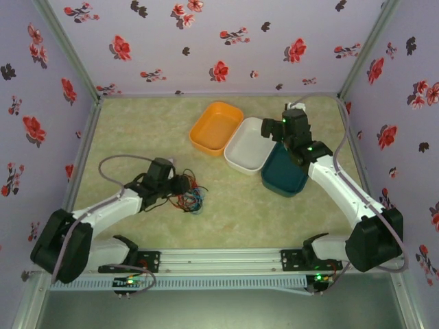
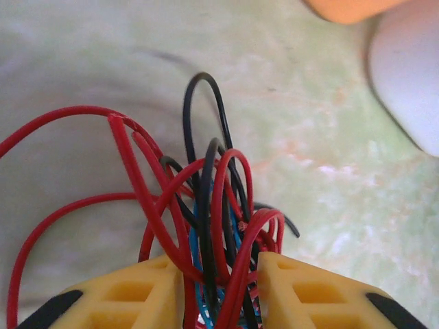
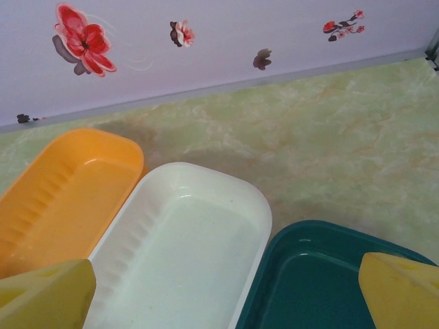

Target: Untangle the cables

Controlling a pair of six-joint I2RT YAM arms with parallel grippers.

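Note:
The cables (image 1: 193, 196) are a tangle of thin red, blue and black wires lying on the table left of centre. My left gripper (image 1: 180, 185) is at the tangle's left side. In the left wrist view the cables (image 2: 212, 199) rise in loops from between the yellow fingers (image 2: 137, 295), which stand part open around the bundle, so the left gripper (image 2: 219, 284) is not shut on them. My right gripper (image 1: 278, 128) hovers open over the trays at the back right, far from the cables. Its fingertips (image 3: 48, 295) stand wide apart with nothing between them.
Three trays sit side by side at the back centre: orange (image 1: 216, 127), white (image 1: 248, 145) and dark teal (image 1: 285, 177). The right wrist view looks down on the orange (image 3: 62, 199), white (image 3: 185, 253) and teal (image 3: 309, 281) trays. Flowered walls enclose the table.

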